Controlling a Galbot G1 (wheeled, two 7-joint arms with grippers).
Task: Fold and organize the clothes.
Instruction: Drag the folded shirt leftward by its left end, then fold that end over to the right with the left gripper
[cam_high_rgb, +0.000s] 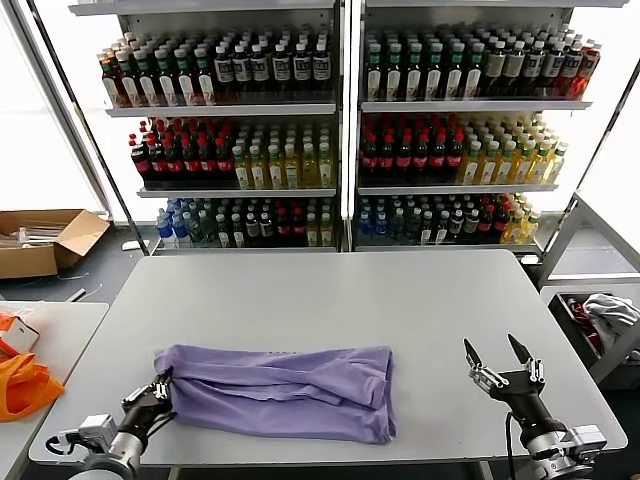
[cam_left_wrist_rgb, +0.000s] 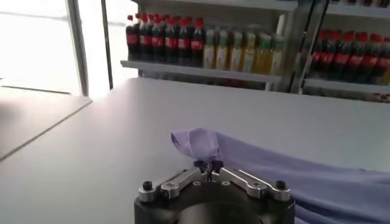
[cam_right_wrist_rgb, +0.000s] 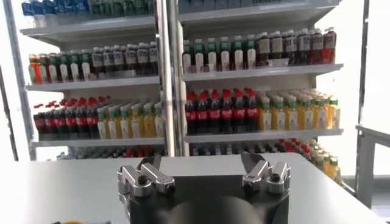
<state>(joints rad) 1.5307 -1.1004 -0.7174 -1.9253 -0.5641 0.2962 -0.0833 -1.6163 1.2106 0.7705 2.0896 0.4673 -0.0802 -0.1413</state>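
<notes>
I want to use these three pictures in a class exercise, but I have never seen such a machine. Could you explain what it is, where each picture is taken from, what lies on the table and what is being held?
This is a two-armed robot standing at a grey table in front of shelves of bottled drinks. The wide picture comes from a camera on its head, looking down at the work. The other two come from cameras on its wrists, each looking out past that arm's end effector.

On the table lies a lavender T-shirt, already folded into a long band. The left end effector is shut on the shirt's left end; the left wrist picture shows the fabric pinched at. The right end effector is open, holds nothing and hovers to the right of the shirt. An orange cloth bag lies on a side table.
</notes>
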